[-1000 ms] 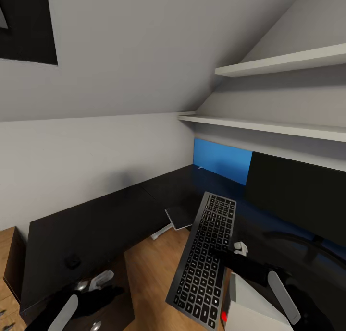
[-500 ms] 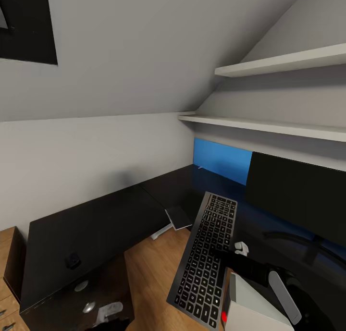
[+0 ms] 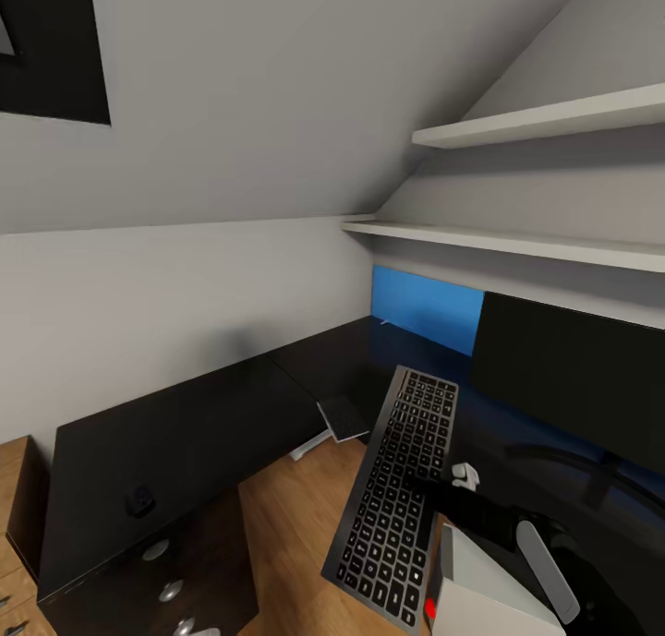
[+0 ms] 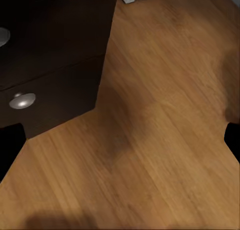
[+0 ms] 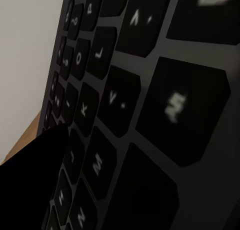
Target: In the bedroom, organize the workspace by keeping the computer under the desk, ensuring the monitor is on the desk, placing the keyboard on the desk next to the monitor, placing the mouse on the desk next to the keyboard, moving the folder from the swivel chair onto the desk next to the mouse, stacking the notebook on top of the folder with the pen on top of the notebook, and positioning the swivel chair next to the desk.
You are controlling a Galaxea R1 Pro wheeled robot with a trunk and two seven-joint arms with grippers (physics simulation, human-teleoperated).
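Note:
My right gripper (image 3: 429, 490) is shut on the long edge of the black keyboard (image 3: 395, 493), which hangs tilted above the wooden floor in front of the black desk (image 3: 185, 433). Close up in the right wrist view, the keyboard's keys (image 5: 125, 90) sit beside one dark finger (image 5: 30, 185). The dark monitor (image 3: 573, 378) stands on the desk at the right. A white computer case (image 3: 480, 590) with a red light sits low at the right. A small black object (image 3: 139, 500), possibly the mouse, lies on the desk's left part. My left gripper (image 4: 120, 145) is open over bare floor.
Dark drawers with silver knobs (image 4: 22, 100) stand under the desk's left end. Two white shelves (image 3: 536, 119) run along the sloped wall above the desk. A blue panel (image 3: 425, 308) sits behind the monitor. A small dark item on a white leg (image 3: 337, 419) stands by the desk corner.
My left arm has dropped down out of the head view toward the floor. The keyboard has shifted very slightly in my right gripper.

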